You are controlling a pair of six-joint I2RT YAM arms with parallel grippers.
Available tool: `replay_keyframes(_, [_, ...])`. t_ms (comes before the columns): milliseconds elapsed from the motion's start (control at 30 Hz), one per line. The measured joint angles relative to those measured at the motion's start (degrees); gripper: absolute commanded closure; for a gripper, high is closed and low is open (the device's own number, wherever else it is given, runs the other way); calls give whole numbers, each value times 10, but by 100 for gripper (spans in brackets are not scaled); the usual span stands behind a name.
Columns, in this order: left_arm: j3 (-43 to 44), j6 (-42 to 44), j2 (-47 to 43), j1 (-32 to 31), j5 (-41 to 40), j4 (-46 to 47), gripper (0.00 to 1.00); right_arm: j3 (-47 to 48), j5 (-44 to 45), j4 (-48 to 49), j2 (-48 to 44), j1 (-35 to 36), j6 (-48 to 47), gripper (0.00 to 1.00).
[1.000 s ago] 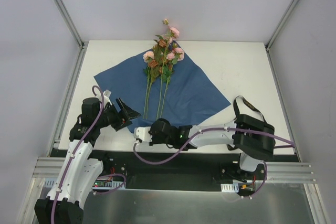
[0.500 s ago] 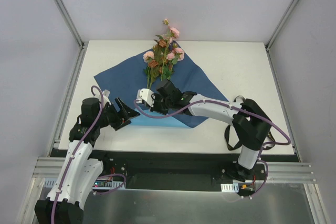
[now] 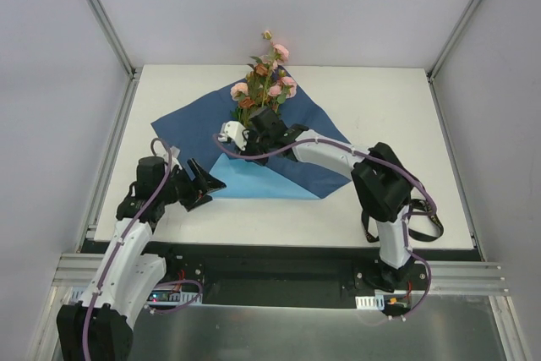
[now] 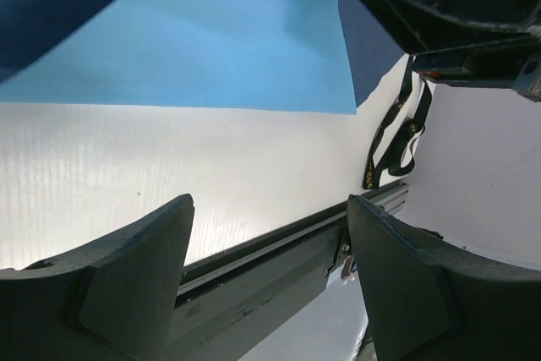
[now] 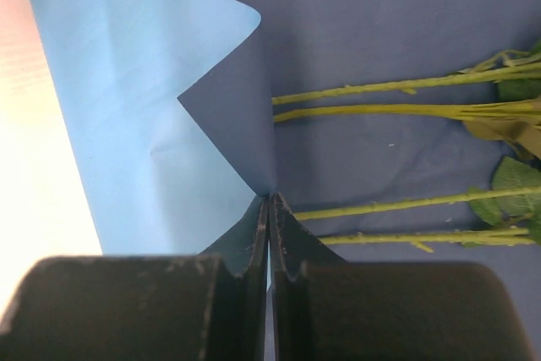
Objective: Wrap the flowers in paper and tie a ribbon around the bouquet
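The first fold of the wrapping is being made, and the ribbon work is not yet begun. The paper [image 3: 308,145] is lying navy face up on the table [image 3: 380,99]. Its 6 o'clock corner is turning over toward 12 o'clock and showing a light blue triangle.

The right end effector [image 5: 269,207] is pinching that turned-over corner with its jaws fully closed on the sheet. It is holding the corner over the lower ends of the stems. The flowers [image 3: 264,82] are resting on the paper, blooms at the 12 o'clock corner and stems running down toward 6 o'clock.

The left end effector [image 3: 207,185] is hovering at about 8 o'clock of the paper, just beside the light blue flap. Its jaws are standing wide apart and gripping nothing. The ribbon [image 4: 393,137] is lying well apart from all this, at about 4 o'clock by the right arm's base, trailing at the table's near edge.

The next move is probably calling for the right arm to lay the flap flat over the stems. The left arm would then be pinning it or taking a side corner across. The sheet is springy, so the flap is likely to lift once let go.
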Motion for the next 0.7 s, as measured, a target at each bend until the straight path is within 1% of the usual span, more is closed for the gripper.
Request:
replay_keyframes(200, [0, 0, 54, 0, 1, 36, 30, 44, 11, -11, 33, -19, -9, 99])
replay_keyframes(467, [11, -1, 149, 0, 14, 86, 34, 103, 15, -35, 78, -42, -23, 100])
replay_keyframes(567, [24, -3, 182, 0, 18, 107, 37, 128, 8, -51, 91, -51, -30, 99])
replay_keyframes(700, [41, -8, 217, 0, 19, 133, 44, 168, -4, -73, 116, -57, -42, 100])
